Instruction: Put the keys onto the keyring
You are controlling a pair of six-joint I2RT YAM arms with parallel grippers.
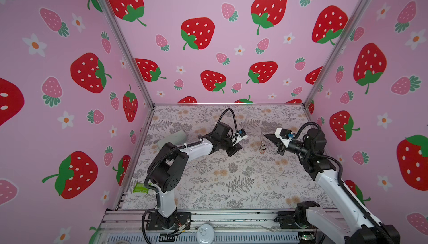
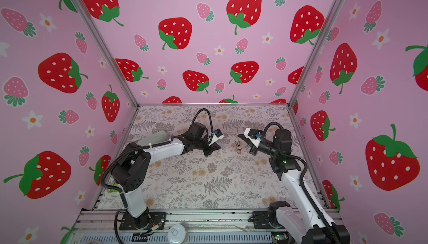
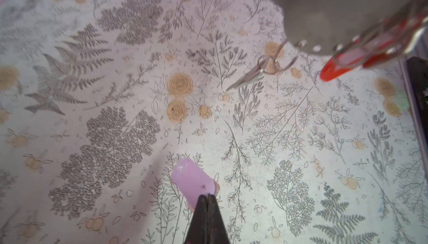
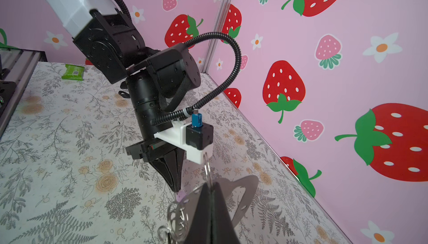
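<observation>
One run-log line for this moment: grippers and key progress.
left gripper: shut on lilac key | right gripper: shut on keyring, held aloft | red key: hanging from keyring | lilac key: not yet on keyring

place: robot test booth | signs: printed walls, aluminium frame (arms rail-mounted)

Left gripper, right gripper: both closed.

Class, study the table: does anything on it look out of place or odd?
A green packet lies at the table's edge beside the left arm's base, with no part in this job. Nothing looks spilled or damaged.
</observation>
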